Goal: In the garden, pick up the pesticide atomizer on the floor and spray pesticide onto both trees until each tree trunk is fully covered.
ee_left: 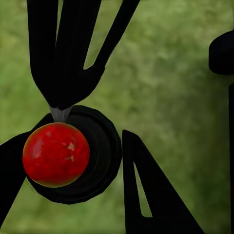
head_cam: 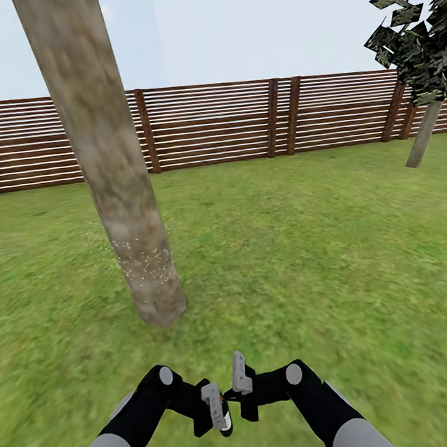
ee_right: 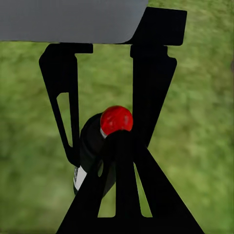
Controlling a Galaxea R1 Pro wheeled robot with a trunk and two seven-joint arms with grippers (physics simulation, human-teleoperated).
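The pesticide atomizer (head_cam: 226, 423), a black bottle with a red ball cap (ee_right: 116, 119), hangs low over the grass in front of me. My left gripper (ee_right: 105, 151) is shut on it, one finger against each side of the bottle. My right gripper (ee_left: 61, 105) is shut, and its joined tips rest on the grey neck beside the cap (ee_left: 56, 153). A thick mottled tree trunk (head_cam: 100, 146) rises just ahead to the left. Whitish pesticide specks (head_cam: 145, 262) dot its lower part near the base. A second tree (head_cam: 423, 132) with a thin pale trunk and dark leaves stands far right by the fence.
Green lawn (head_cam: 309, 256) stretches from my arms to a brown slatted wooden fence (head_cam: 227, 120) along the back. Open grass lies between the near trunk and the far right tree.
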